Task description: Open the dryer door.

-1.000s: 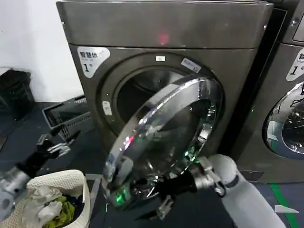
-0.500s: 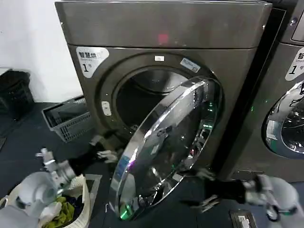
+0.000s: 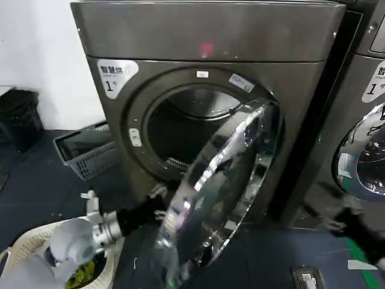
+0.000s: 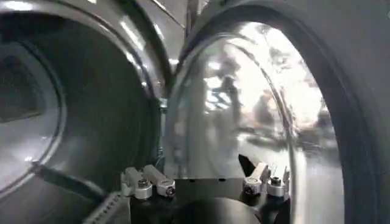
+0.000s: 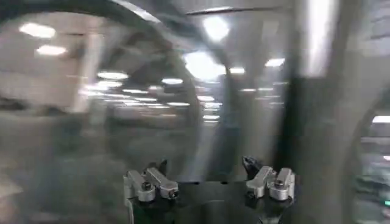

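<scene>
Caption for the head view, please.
Left claw reaches behind the half-open dryer door; the dryer drum is exposed.

grey-bronze dryer (image 3: 204, 36), chrome-ringed dark-glass dryer door (image 3: 219, 192), grey basket (image 3: 84, 150)

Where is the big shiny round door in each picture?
Head view: the dryer door hangs open, low and centre, in front of the dryer, with the left gripper just behind its edge.
Left wrist view: the door's inner side, beside the drum opening.
Right wrist view: too blurred to tell.
Shared landmark: the drum opening.
</scene>
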Robot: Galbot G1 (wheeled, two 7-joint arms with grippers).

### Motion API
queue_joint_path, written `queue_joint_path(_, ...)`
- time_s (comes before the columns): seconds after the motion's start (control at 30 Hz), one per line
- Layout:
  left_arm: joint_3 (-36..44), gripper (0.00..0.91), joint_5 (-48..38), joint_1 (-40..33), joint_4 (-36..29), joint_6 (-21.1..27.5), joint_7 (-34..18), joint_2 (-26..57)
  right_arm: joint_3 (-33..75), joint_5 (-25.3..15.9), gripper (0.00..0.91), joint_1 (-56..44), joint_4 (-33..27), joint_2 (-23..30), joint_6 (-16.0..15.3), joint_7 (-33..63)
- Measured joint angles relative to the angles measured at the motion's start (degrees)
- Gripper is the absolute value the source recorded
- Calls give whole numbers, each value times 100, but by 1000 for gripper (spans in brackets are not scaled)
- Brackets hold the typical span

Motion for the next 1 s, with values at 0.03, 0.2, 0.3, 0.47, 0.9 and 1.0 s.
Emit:
queue_joint_path(0.03,122,907,9,-52,-49,-6,-10,-9,105,0,907,-52,80,59,-97,310)
queue_joint_path(0.2,758,907,63,-384,-136,-43,-80,-74,693,-566,907,-320,313,252,-486,1621)
queue_joint_path(0.3,1146,907,85,-671,-35,-73,-100,-210,1071,-747,907,-356,332,271,-815,2235)
queue_joint_path(0.47,1820,907,83,-1180,137,-277,-200,-466,1683,-810,907,-478,405,301,-1112,2885)
queue_joint_path(0.9,3593,907,225,-2668,855,-662,-818,-1145,3096,-679,907,-704,48,161,-1577,3419)
queue_joint_path(1.0,3883,907,137,-3012,1040,-658,-936,-1395,3320,-589,907,-775,25,162,-1593,3355)
